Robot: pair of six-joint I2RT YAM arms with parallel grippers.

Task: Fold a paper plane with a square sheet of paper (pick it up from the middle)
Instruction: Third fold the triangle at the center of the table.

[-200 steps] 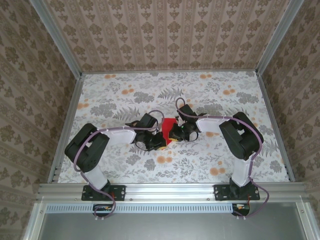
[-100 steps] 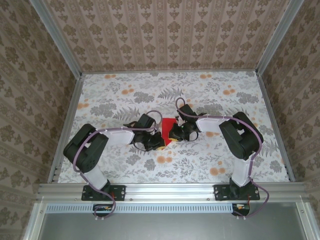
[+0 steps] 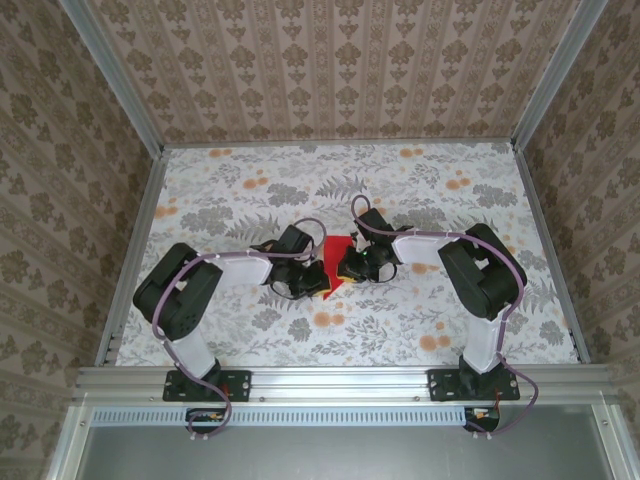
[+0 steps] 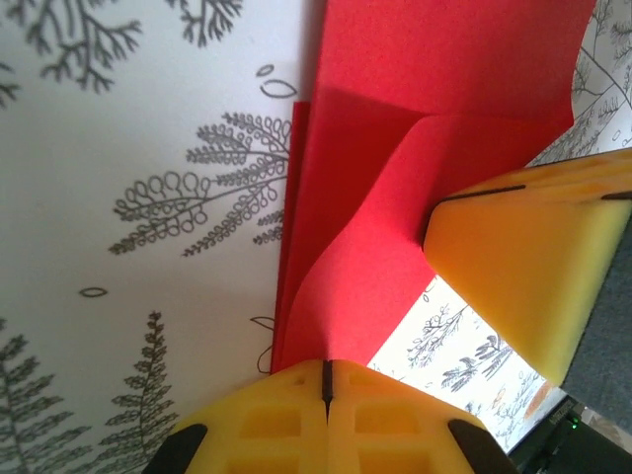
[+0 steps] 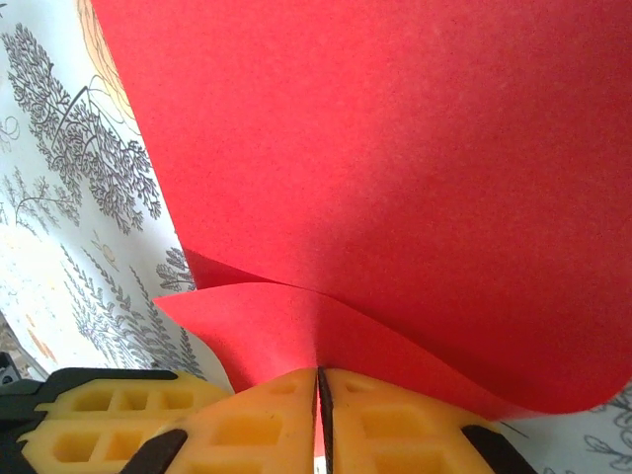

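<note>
Left gripper (image 4: 326,387) is clamped and right gripper (image 5: 318,393) part open on the square sheet of paper (image 3: 334,262) mid-frame, so any uneven tug could rip it or skew the crease.

walls (image 3: 340,70): beige damask paper | table (image 3: 220,190): floral cloth | light: even

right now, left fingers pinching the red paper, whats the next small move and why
Probably ease the left fingers across to lay the bowed flap flat. They are shut and the right fingers part open on the square sheet of paper, and the flap arches uncreased above the layers on the table.
</note>
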